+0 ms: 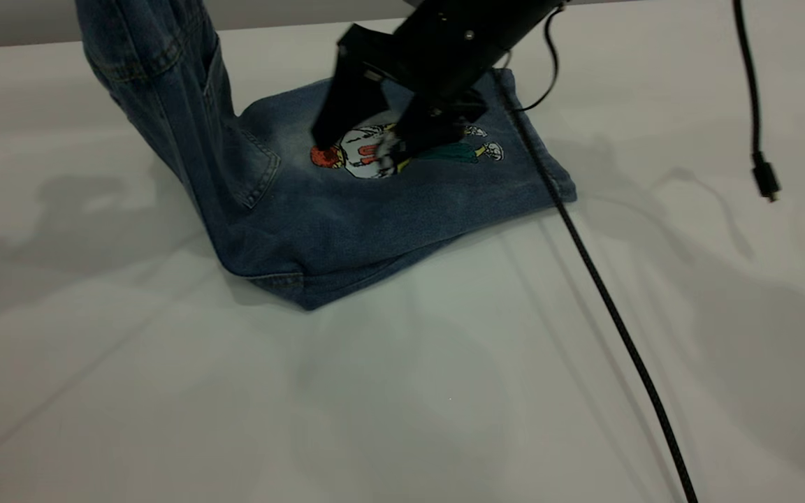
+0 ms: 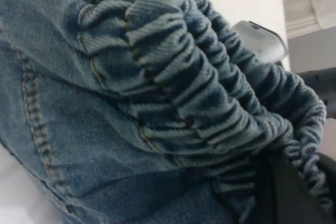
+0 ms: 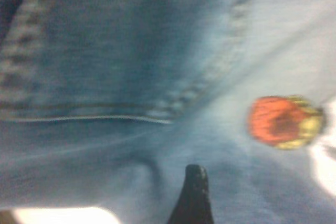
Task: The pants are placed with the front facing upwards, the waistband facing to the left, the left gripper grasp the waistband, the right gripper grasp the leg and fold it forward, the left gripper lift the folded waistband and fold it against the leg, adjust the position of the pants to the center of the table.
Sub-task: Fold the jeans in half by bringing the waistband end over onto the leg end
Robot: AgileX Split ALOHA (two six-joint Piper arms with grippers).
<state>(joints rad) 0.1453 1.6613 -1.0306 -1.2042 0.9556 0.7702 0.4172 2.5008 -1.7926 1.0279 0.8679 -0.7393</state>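
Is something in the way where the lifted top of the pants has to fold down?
Yes. The right gripper is down on the flat leg part of the pants, over the cartoon print, right where the lifted waistband should land.

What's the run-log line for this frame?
left claw: shut on waistband, lifted | right claw: open over print | pants: half-raised
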